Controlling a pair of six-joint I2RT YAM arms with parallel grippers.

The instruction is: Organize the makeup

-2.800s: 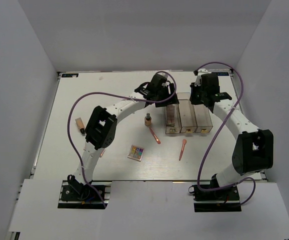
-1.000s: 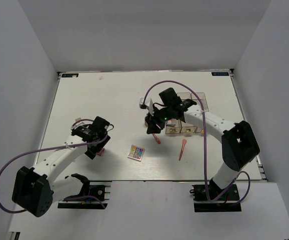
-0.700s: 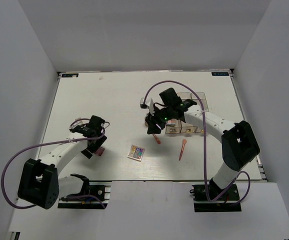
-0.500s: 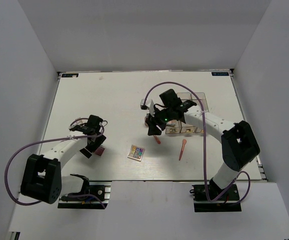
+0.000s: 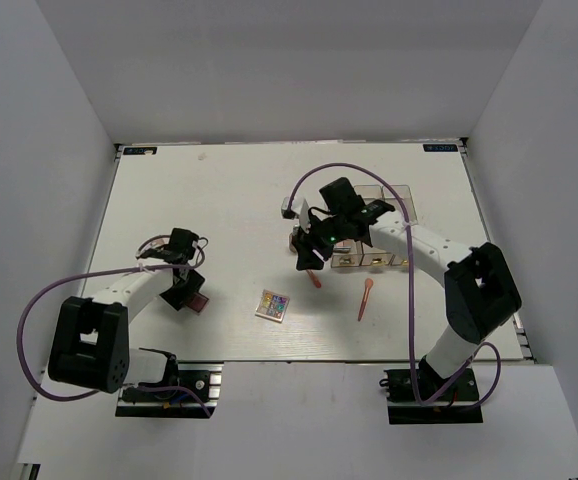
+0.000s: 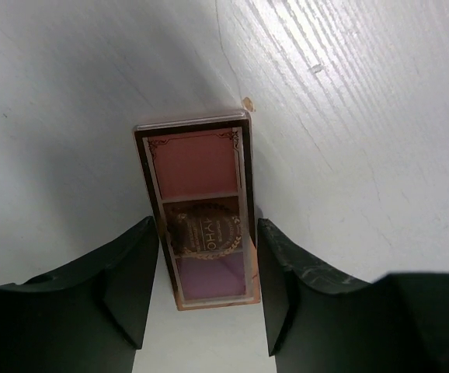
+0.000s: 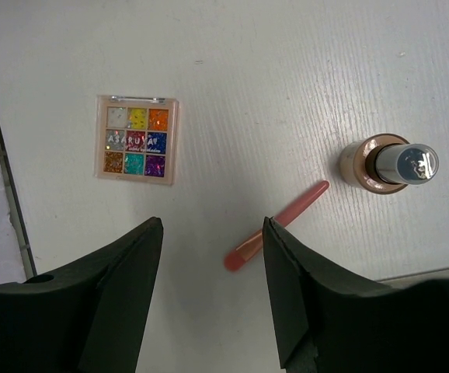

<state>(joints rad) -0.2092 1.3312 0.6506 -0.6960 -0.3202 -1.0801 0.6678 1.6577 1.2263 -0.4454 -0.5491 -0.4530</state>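
Mostly the makeup is not yet sorted. The pink-brown palette (image 6: pixel 205 210) lies flat on the near left of the bench (image 5: pixel 219 190), and the left gripper (image 6: pixel 207 241) straddles it with a finger close against each long edge. Whether it already pinches the palette I cannot tell. Further right, the multicolour palette (image 7: pixel 135 140) sits loose in the near middle. One coral stick (image 7: pixel 275 225) lies just beside the upright tan bottle (image 7: pixel 388 163), and a second coral stick (image 5: pixel 366 297) lies near the clear box (image 5: pixel 376 258). The right gripper (image 7: pixel 211 225) hangs open and empty above the first stick. The right arm covers much of the box, so its contents are unclear. By my reckoning at least five pieces remain to be put away.
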